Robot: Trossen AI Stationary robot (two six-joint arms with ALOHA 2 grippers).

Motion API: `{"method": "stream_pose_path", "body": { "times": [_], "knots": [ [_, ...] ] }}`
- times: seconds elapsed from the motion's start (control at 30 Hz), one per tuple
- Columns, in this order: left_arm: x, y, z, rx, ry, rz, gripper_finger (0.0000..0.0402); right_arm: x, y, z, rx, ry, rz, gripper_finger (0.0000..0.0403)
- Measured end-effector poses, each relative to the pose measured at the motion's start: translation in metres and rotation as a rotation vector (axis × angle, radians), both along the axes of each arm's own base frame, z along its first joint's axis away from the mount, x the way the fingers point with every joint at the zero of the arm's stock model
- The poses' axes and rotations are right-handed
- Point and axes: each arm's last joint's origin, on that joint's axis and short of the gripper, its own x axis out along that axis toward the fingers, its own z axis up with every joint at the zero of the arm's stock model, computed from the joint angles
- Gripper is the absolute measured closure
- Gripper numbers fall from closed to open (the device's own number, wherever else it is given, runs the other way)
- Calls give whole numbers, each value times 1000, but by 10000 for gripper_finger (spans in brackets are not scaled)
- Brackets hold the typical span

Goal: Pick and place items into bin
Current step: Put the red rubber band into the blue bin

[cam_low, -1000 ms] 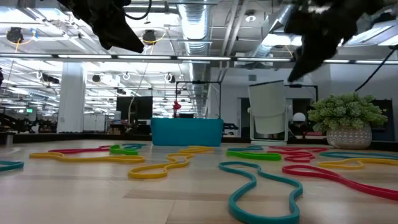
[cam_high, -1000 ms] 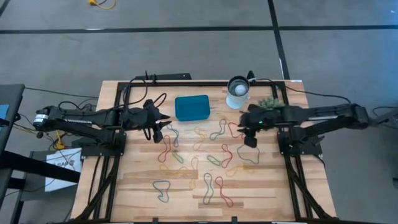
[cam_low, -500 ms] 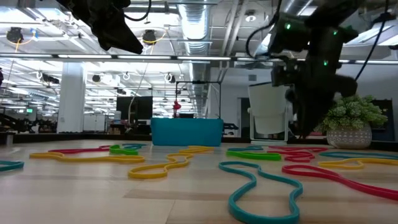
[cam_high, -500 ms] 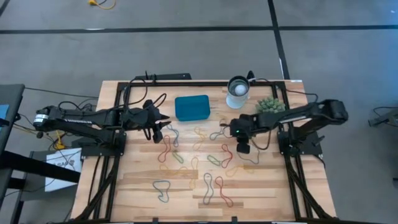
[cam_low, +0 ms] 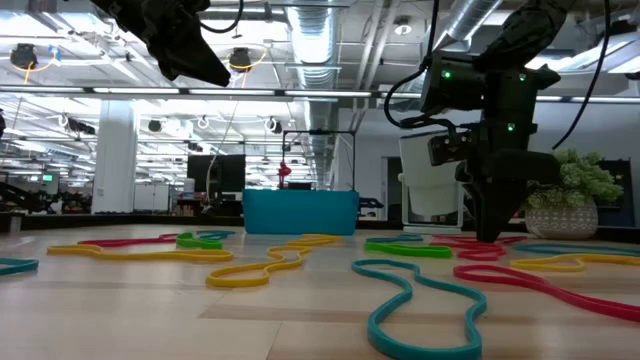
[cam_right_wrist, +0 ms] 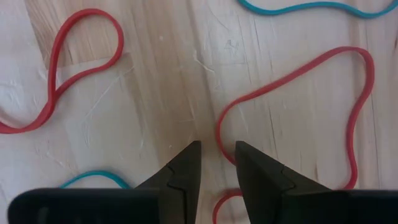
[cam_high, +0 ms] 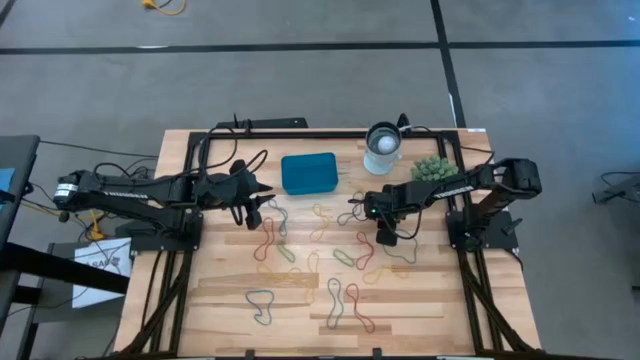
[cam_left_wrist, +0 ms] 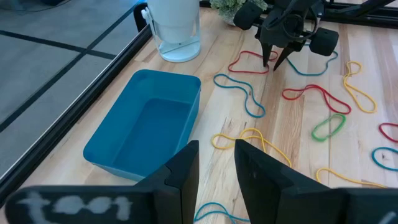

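Several rubber bands point(cam_high: 320, 250) in red, yellow, green, teal and orange lie flat on the wooden table. The teal bin point(cam_high: 309, 172) sits empty near the far edge, also seen in the left wrist view point(cam_left_wrist: 146, 127). My right gripper point(cam_high: 377, 213) points down at the table just right of the bin. It is narrowly open, with its tips point(cam_right_wrist: 217, 152) astride a bend of a red band point(cam_right_wrist: 219, 134). The left wrist view shows its tips point(cam_left_wrist: 272, 59) at the table. My left gripper point(cam_high: 252, 210) waits raised, left of the bin, narrowly open point(cam_left_wrist: 216, 155). My right gripper comes from above, pointing down, with one fingertip point(cam_right_wrist: 193, 152) on each side of the red band's bend point(cam_right_wrist: 221, 140). Whether the fingers touch the band or the table, I cannot tell.
A white-and-metal cup point(cam_high: 382, 147) stands at the far edge, right of the bin. A spiky green plant ball point(cam_high: 432, 167) sits just beyond the right arm. A black frame point(cam_high: 300, 133) borders the table. Teal and red bands point(cam_low: 420, 300) lie near the front edge.
My right gripper has come almost straight down from above the table to the red band beside the cup. The left arm and the bands have stayed still.
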Motion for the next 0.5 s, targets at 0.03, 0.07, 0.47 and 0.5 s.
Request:
{"method": "stream_pose_path", "body": {
  "times": [0.03, 0.07, 0.47, 0.5],
  "knots": [
    [0, 0, 0, 0, 0, 0, 307, 0, -1, 0, 0, 0, -3, 310],
    [0, 0, 0, 1, 0, 0, 307, 0, -1, 0, 1, 0, -6, 310],
    [0, 0, 0, 2, 0, 1, 307, 11, -5, 2, -42, -111, 30, 340],
    [0, 0, 0, 3, 1, 1, 307, 11, -5, 2, -41, -111, 30, 343]
  ]
}}
